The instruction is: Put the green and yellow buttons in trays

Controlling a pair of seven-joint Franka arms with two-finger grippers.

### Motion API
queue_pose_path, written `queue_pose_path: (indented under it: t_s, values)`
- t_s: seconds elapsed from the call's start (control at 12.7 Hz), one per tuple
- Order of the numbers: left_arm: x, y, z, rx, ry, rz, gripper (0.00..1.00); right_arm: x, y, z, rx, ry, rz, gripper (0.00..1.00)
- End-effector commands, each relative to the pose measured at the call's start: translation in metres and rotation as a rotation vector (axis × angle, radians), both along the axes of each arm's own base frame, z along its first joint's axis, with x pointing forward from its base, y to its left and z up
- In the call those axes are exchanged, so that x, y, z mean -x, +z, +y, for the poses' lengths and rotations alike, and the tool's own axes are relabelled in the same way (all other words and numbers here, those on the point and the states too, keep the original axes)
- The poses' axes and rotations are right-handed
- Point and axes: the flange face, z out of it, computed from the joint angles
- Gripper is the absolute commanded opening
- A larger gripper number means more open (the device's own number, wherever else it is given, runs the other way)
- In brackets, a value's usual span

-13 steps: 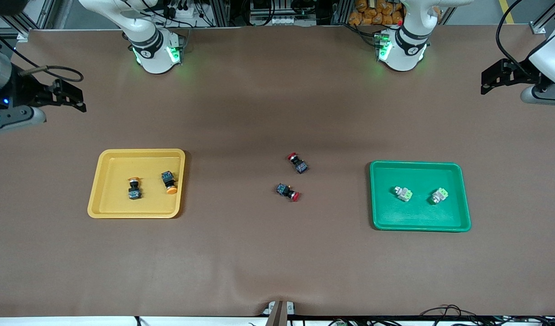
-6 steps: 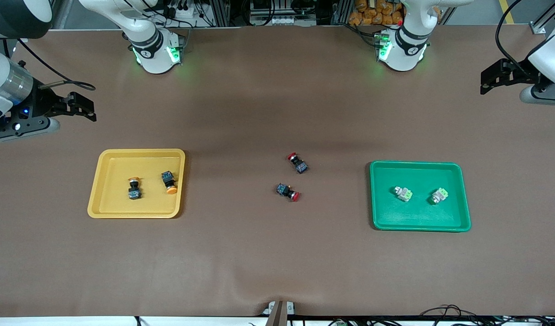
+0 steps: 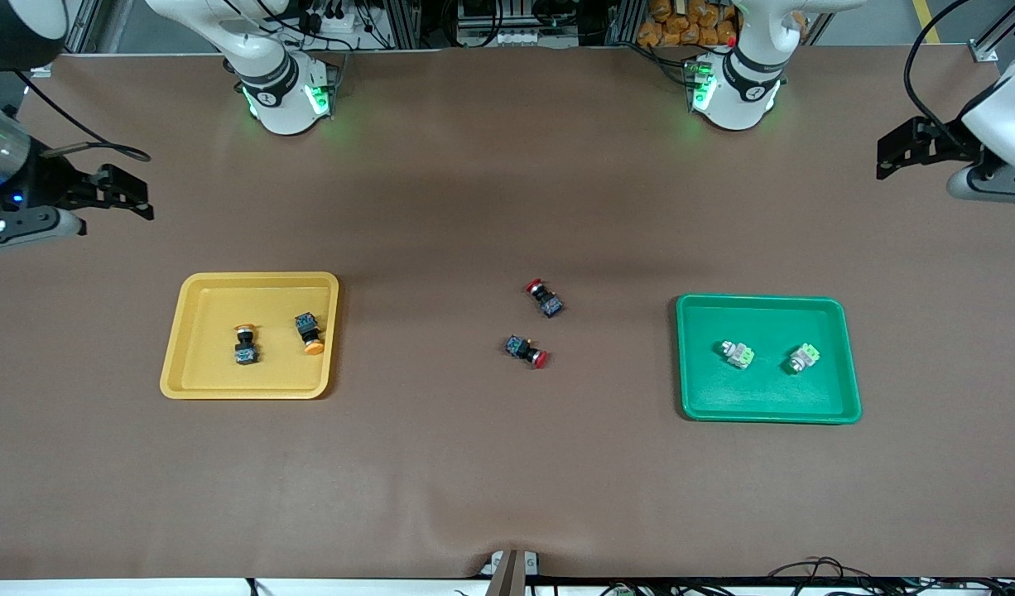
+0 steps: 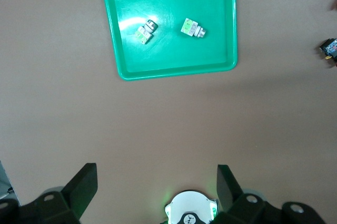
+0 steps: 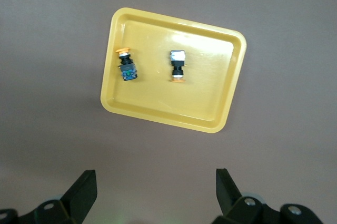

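1. On the yellow tray (image 3: 194, 331), you see both yellow buttons (image 3: 245, 343).
2. Green tray (image 3: 698, 356) holds both green buttons (image 3: 737, 354).
3. Left gripper (image 3: 888, 157) and right gripper (image 3: 139, 199) wait high over bare table, fingers apart, empty.

Two red-capped black switches (image 3: 545, 298) (image 3: 526, 350) lie mid-table. At their nine o'clock, a mustard-yellow plastic tray (image 3: 194, 331) holds both orange-capped black switches (image 3: 245, 344) (image 3: 310, 333) — at three o'clock, a bright-green plastic tray (image 3: 698, 364) holds both green-capped grey switches (image 3: 737, 354) (image 3: 804, 358).
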Motion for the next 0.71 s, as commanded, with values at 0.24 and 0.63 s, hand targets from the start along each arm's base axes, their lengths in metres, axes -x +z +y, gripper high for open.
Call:
queue_pose_path:
  t_s: [0.24,0.63]
  values:
    - [-0.005,0.004,-0.004,0.008,0.029,-0.01,1.0,0.022,0.012,-0.002,0.001,-0.024,-0.003,1.0]
    - [-0.005,0.004,0.001,0.006,0.037,-0.01,1.0,0.023,0.01,0.018,0.008,-0.078,0.011,1.0]
